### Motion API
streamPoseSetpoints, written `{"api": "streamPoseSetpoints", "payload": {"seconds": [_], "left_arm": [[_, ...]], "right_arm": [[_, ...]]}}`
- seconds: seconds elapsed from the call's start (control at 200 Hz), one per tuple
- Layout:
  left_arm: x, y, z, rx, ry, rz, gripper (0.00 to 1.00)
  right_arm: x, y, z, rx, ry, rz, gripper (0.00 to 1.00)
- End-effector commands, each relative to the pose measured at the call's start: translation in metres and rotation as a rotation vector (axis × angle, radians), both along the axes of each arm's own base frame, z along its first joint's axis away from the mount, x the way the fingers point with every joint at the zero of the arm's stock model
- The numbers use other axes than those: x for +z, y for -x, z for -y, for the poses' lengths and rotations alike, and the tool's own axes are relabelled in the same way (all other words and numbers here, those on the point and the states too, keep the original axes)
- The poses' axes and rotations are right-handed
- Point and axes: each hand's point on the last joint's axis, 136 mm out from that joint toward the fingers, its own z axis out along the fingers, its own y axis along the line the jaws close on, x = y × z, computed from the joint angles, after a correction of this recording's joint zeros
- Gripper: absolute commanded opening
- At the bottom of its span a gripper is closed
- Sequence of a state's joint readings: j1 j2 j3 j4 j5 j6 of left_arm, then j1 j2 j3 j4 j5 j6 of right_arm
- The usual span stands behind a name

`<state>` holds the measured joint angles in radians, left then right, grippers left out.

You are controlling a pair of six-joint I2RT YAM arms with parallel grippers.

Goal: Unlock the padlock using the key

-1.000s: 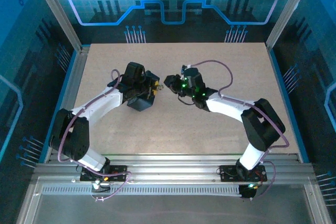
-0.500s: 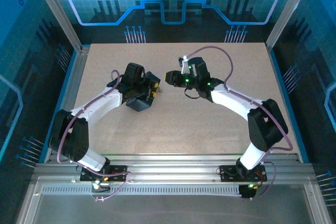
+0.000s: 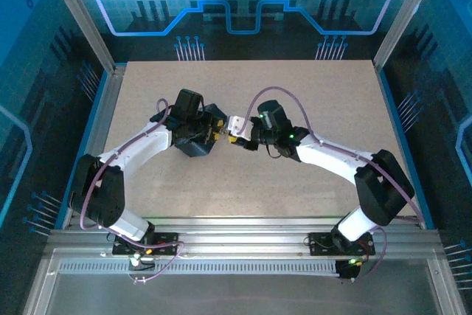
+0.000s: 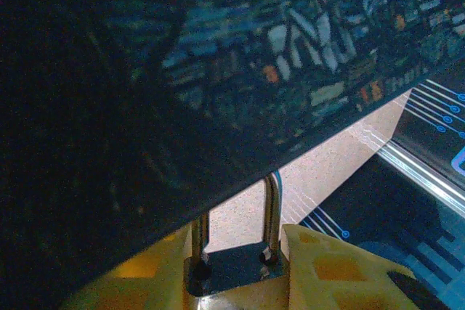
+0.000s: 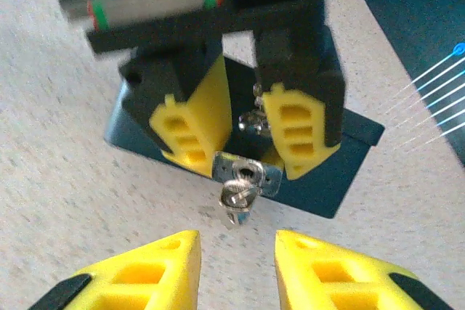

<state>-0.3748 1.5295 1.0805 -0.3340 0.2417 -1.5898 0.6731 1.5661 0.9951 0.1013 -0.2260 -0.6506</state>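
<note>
1. Between the yellow pads [image 5: 196,117] of the left end effector [image 5: 245,154], a small silvery-grey metal padlock [image 5: 243,170] with a squarish body is sitting. It is being clamped from both sides, and its keyhole face is pointing toward the right wrist camera.
2. A tiny silvery metal key [image 5: 237,197] is sticking out of that keyhole, its head hanging just below the padlock body.
3. Seen from the left wrist, the padlock's thin U-shaped shackle [image 4: 270,212] is rising from the body and passing behind the edge of a dark blue swirl-patterned box [image 4: 218,70]. I cannot tell whether it is hooked through anything.
4. That box is up off the pale speckled worktop [image 5: 65,179], directly behind the padlock.
5. The right end effector [image 5: 237,270] is hovering just short of the key. Its yellow fingers are standing apart and gripping nothing, and the key is lying beyond the fingertips, roughly in line with the gap.
6. From above, the two end effectors are facing each other tip to tip near the middle of the worktop, with both arms angling inward.
</note>
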Motion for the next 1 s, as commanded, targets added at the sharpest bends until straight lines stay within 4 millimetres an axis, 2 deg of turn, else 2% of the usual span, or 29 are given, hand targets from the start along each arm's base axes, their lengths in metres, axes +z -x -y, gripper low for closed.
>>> {"api": "streamPoseSetpoints", "payload": {"seconds": [0.0, 0.14, 0.705, 0.835, 0.995], "left_arm": [[0.028, -0.002, 0.005, -0.054, 0.028, 0.055, 0.00], [0.028, -0.001, 0.005, -0.055, 0.026, 0.053, 0.00], [0.030, -0.001, 0.003, -0.047, 0.021, 0.057, 0.00], [0.029, -0.001, 0.003, -0.049, 0.021, 0.056, 0.00], [0.031, -0.001, 0.004, -0.049, 0.023, 0.057, 0.00]], "right_arm": [[0.010, -0.008, -0.009, 0.080, 0.049, 0.240, 0.31], [0.006, -0.012, -0.008, 0.082, 0.073, 0.277, 0.30], [-0.008, 0.002, -0.017, 0.173, 0.124, 0.287, 0.29], [-0.004, 0.003, -0.022, 0.176, 0.116, 0.300, 0.29], [-0.009, 0.004, -0.029, 0.192, 0.129, 0.299, 0.26]]}}
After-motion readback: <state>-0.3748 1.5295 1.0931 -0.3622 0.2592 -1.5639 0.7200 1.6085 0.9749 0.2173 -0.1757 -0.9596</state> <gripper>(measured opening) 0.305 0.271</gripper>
